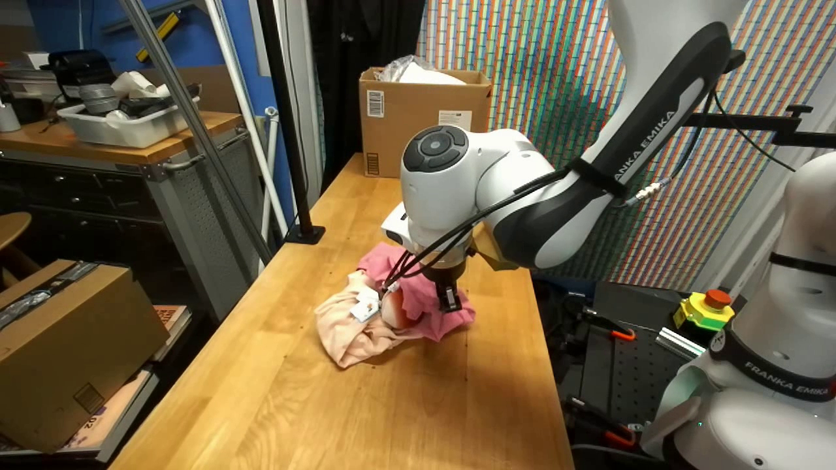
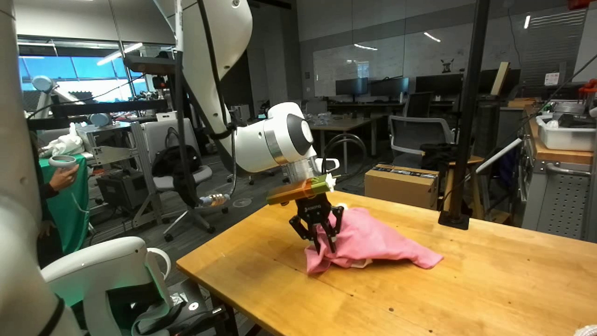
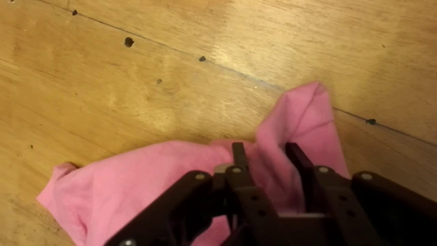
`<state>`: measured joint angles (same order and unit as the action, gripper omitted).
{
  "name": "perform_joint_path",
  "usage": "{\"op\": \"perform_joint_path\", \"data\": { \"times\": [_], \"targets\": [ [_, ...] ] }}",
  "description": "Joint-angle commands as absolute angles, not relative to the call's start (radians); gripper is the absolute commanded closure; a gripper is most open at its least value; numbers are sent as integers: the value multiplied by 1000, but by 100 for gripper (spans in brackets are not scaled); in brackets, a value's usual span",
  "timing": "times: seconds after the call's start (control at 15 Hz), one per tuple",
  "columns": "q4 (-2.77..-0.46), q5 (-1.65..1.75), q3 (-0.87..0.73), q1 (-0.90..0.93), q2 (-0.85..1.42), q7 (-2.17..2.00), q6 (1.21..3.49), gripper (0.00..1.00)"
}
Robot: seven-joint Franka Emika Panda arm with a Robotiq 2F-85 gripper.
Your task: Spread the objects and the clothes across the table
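So, your gripper (image 3: 265,146) has its jaws apart, with a fold of the pink cloth (image 3: 136,191) between them. In an exterior view you also see the cream-beige cloth (image 1: 343,326) and a red-and-white toy (image 1: 394,312) bunched against the pink, midway across the wooden table (image 1: 392,418); of these, your wrist view catches the pink alone. In an exterior view the pink cloth (image 2: 373,238) stretches lengthwise from the gripper toward picture right, tapering; in the wrist view, one folded end points up the picture. Dark holes (image 3: 129,42) dot the wood. An open cardboard box (image 1: 418,140) stands at the far end, a grey workbench (image 1: 186,222) off to one side, monitors (image 2: 352,87) in the background.
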<state>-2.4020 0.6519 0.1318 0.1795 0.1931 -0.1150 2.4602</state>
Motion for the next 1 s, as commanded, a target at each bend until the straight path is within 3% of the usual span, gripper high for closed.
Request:
{"op": "perform_joint_path", "data": {
  "times": [0.0, 0.13, 0.93],
  "targets": [
    [-2390, 680, 119, 197, 195, -150, 2447, 96],
    [-2391, 676, 118, 195, 188, -153, 2445, 100],
    [-2410, 711, 124, 185, 5, -337, 2340, 98]
  ]
}}
